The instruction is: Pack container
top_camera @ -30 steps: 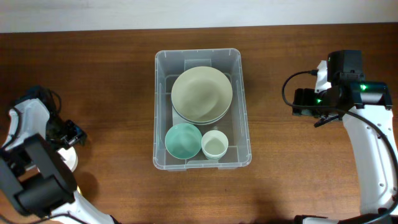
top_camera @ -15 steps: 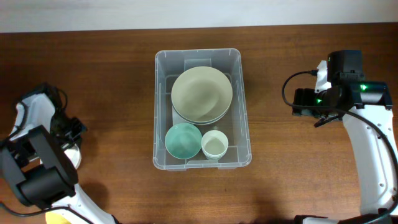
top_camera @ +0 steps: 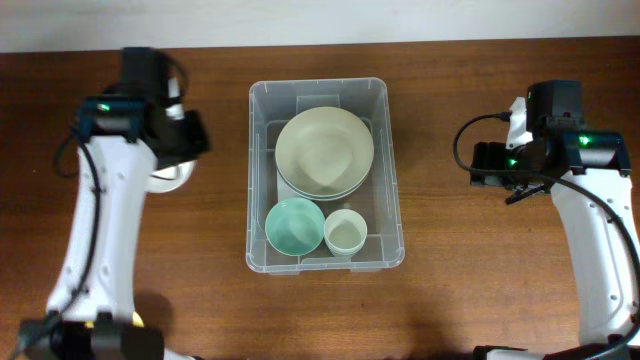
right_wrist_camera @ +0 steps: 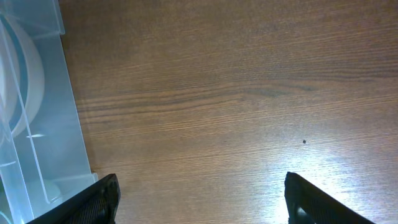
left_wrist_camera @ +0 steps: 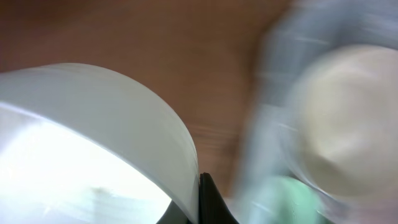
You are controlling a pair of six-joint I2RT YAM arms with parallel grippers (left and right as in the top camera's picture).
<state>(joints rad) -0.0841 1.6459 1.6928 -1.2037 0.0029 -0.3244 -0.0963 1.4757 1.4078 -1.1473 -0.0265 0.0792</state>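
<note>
The wooden table [top_camera: 500,60] carries the container [top_camera: 318,87], a clear bin at its centre between the two arms. Inside, a large cream bowl [top_camera: 324,152] fills the far half. A teal bowl [top_camera: 294,226] and a small white cup [top_camera: 345,233] sit side by side in the near half.

Left of the bin, a white bowl [left_wrist_camera: 93,143] shows under the left gripper [left_wrist_camera: 200,200], whose jaws are pressed together on its rim; the wrist view is blurred.

The right gripper [right_wrist_camera: 202,205] hangs over bare wood just right of the bin, jaws spread wide, gripping nothing.
</note>
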